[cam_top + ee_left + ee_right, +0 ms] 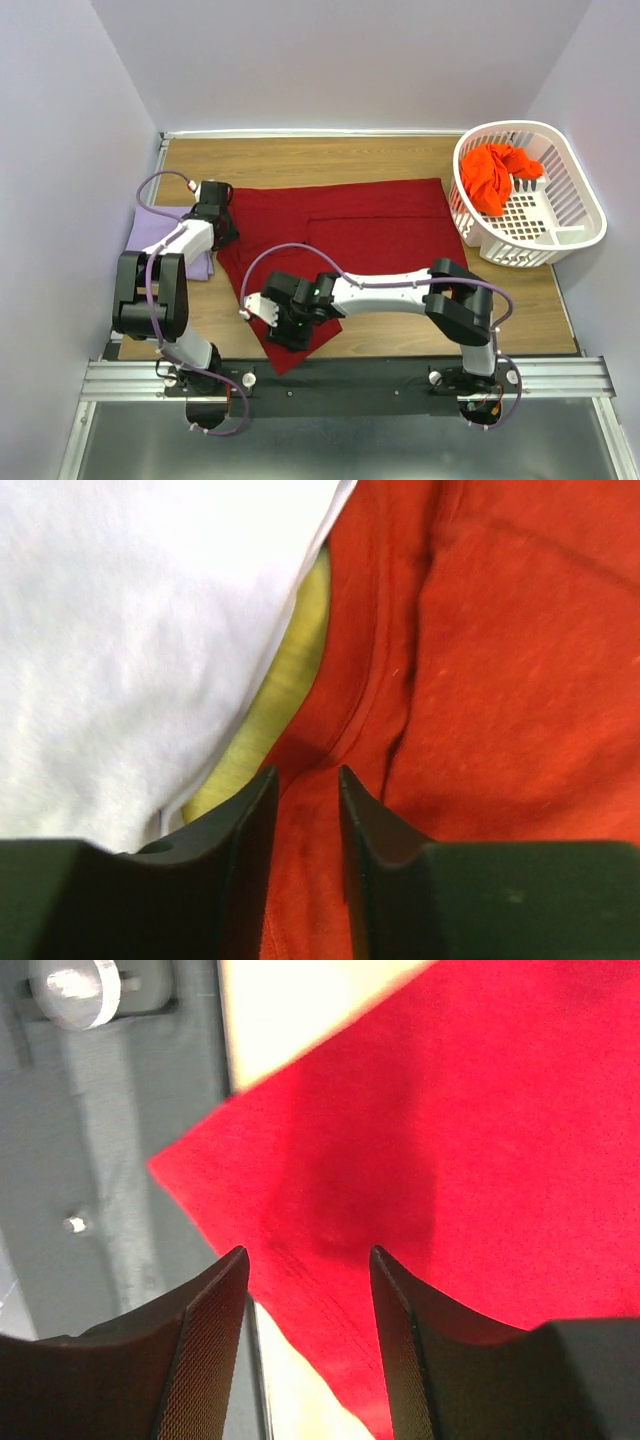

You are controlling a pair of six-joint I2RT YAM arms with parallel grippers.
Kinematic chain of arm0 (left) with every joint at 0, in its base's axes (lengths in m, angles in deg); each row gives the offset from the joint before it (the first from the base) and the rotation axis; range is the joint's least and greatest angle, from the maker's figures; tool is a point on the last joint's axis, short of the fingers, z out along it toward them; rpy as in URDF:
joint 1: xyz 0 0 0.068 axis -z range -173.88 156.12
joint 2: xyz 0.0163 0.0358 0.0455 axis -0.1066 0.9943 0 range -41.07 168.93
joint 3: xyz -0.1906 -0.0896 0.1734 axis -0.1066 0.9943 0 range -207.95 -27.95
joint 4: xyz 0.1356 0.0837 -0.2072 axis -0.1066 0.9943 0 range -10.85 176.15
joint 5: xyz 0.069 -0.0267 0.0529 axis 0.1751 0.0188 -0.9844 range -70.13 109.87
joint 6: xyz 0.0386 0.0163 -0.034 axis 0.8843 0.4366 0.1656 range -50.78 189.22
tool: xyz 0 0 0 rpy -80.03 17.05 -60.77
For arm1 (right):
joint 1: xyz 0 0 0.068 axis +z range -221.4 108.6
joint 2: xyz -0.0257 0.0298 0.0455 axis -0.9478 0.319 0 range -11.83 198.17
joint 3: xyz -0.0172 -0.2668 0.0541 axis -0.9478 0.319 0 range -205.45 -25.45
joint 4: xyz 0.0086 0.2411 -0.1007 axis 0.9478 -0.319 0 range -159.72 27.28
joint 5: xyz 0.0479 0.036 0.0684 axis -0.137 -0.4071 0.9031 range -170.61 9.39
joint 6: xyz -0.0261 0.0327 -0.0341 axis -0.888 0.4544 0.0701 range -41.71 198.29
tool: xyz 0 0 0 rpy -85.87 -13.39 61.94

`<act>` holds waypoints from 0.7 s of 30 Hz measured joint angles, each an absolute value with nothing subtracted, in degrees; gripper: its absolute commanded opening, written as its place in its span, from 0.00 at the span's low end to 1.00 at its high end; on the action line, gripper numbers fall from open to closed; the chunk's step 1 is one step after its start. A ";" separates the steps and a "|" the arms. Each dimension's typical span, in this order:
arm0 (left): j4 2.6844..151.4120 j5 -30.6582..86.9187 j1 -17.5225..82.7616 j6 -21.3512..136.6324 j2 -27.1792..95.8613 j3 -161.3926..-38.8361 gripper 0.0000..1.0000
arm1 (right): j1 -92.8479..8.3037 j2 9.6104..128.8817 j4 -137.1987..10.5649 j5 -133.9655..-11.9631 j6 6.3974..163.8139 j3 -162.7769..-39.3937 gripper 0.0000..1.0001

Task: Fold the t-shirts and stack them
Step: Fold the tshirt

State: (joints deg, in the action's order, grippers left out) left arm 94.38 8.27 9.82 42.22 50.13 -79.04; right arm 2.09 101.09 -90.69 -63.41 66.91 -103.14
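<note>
The large dark red t-shirt [350, 225] lies spread across the middle of the table. My left gripper [226, 228] is at its left edge; in the left wrist view its jaws [305, 770] stand narrowly apart with red cloth [500, 660] beneath them. My right gripper [285, 325] hovers over the shirt's near-left corner, and its jaws [307, 1252] are open astride the cloth [480, 1140]. The pale lavender t-shirt [165, 240] lies folded at the left and also shows in the left wrist view [130, 630]. The orange-red t-shirt [495, 175] is bunched in the basket.
A white lattice laundry basket [575, 215] stands at the back right. The metal rail [350, 375] runs along the table's near edge and shows in the right wrist view [110, 1160]. A strip of wooden table [290, 670] shows between the lavender and red shirts.
</note>
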 measured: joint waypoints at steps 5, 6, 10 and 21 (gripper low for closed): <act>96.06 8.25 10.17 41.63 46.22 -79.95 0.49 | 0.28 97.24 -91.82 -70.52 70.98 -102.99 0.64; 96.95 8.14 10.39 41.17 43.77 -79.93 0.51 | -0.94 95.56 -91.87 -72.00 72.36 -102.46 0.67; 99.69 7.64 11.66 38.98 34.00 -79.65 0.55 | -5.82 88.43 -92.15 -76.40 76.33 -99.97 0.72; 108.39 9.54 16.91 34.61 26.81 -69.07 0.54 | -19.57 76.48 -89.16 -86.36 87.90 -88.32 0.74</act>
